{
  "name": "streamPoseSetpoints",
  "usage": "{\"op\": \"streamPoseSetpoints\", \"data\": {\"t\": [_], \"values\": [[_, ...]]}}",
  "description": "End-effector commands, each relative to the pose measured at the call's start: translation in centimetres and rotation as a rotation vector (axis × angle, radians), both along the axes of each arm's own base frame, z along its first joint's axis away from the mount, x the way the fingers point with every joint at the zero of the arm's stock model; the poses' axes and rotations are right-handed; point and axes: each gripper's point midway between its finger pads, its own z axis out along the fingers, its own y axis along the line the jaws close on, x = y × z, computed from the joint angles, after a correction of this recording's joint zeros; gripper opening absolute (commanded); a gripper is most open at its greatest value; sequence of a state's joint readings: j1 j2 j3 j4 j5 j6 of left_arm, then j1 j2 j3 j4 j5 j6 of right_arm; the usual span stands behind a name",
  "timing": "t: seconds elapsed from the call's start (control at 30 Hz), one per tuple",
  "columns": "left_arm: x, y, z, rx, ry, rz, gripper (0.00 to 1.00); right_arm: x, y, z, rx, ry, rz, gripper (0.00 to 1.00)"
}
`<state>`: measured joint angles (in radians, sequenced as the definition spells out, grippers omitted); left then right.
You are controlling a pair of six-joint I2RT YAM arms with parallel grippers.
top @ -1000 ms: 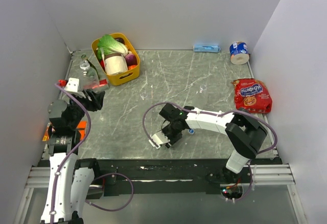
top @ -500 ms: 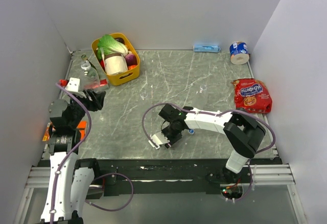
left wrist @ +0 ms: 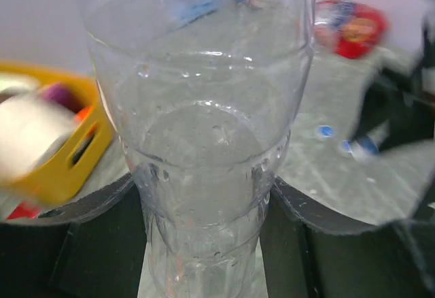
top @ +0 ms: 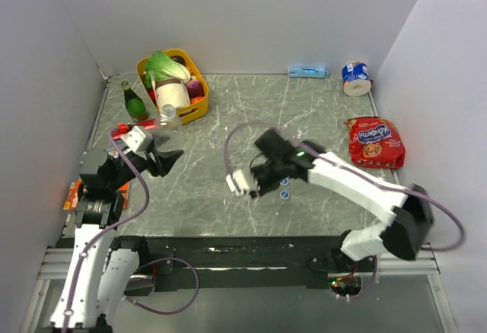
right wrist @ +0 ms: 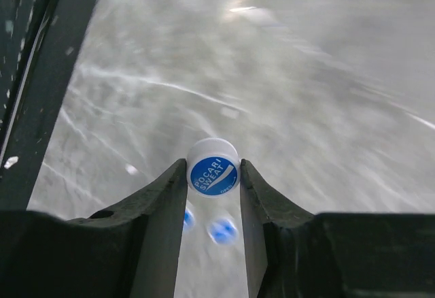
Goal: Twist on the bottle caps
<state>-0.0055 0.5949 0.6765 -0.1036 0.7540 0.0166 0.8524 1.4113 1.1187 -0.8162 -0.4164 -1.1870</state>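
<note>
My left gripper [top: 162, 158] is shut on a clear bottle [top: 169, 124], held above the table's left side; the bottle [left wrist: 204, 141] fills the left wrist view between the dark fingers [left wrist: 102, 243]. My right gripper [top: 266, 184] is shut on a blue cap [right wrist: 213, 167] marked with white lettering, held above the table. Two more blue caps [top: 284, 182] [top: 282, 194] lie on the table just below it, blurred in the right wrist view [right wrist: 223, 230]. Two small clear objects [top: 215, 141] [top: 302, 131] stand mid-table.
A green glass bottle [top: 135, 101] stands at the back left beside a yellow basket [top: 199, 75] of groceries. A red snack bag [top: 375, 141] lies at the right, a blue-and-white tape roll [top: 355, 77] and a blue packet [top: 307, 71] at the back wall.
My left gripper has swung the clear bottle to the right. My right gripper has risen with a cap, uncovering two caps on the table.
</note>
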Motion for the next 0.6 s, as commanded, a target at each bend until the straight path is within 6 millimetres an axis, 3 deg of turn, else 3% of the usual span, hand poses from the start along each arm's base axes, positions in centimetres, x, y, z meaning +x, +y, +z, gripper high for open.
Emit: {"op": "streamPoseSetpoints", "data": {"t": [0.0,0.03,0.07,0.1,0.13,0.17,0.2,0.27,0.3,0.37,0.4,0.5,0.57], "values": [[-1.0,-4.7,5.6,-0.004,-0.17,-0.249,0.01,-0.7,-1.2,10.5,0.173,-0.007,-0.161,0.23],[-0.4,-5.3,7.0,-0.02,-0.211,-0.247,0.01,-0.4,-1.4,11.9,0.204,-0.014,-0.197,0.23],[-0.7,-7.0,7.6,-0.07,-0.183,-0.29,0.01,-0.4,-1.7,12.9,0.225,0.01,-0.262,0.23],[0.5,-8.0,7.5,-0.085,-0.161,-0.298,0.01,0.3,-2.3,14.1,0.247,0.012,-0.317,0.23],[1.0,-8.7,8.5,-0.107,-0.199,-0.299,0.01,1.0,-2.3,16.7,0.301,-0.009,-0.358,0.23],[0.2,-10.6,8.4,-0.112,-0.209,-0.357,0.01,1.2,-2.6,17.7,0.323,0.025,-0.425,0.23],[0.4,-11.8,7.2,-0.105,-0.193,-0.38,0.01,2.5,-3.3,20.1,0.376,0.009,-0.49,0.23],[-1.3,-14.7,6.6,-0.105,-0.227,-0.456,0.01,3.0,-3.9,22.3,0.427,0.033,-0.564,0.23],[-1.6,-15.7,5.3,-0.067,-0.248,-0.475,0.01,3.0,-4.4,24.1,0.457,0.019,-0.579,0.23],[-3.1,-17.5,5.0,-0.075,-0.31,-0.512,0.01,3.3,-5.2,25.6,0.473,-0.016,-0.597,0.23],[-3.4,-17.8,3.0,-0.07,-0.293,-0.512,0.01,2.8,-5.7,26.6,0.476,-0.033,-0.595,0.24],[-4.1,-18.7,0.4,-0.068,-0.312,-0.534,0.01,2.2,-6.5,28.2,0.482,-0.077,-0.572,0.24],[-4.8,-19.4,-1.0,-0.056,-0.303,-0.572,0.01,1.0,-6.8,27.8,0.443,-0.072,-0.529,0.24]]}}
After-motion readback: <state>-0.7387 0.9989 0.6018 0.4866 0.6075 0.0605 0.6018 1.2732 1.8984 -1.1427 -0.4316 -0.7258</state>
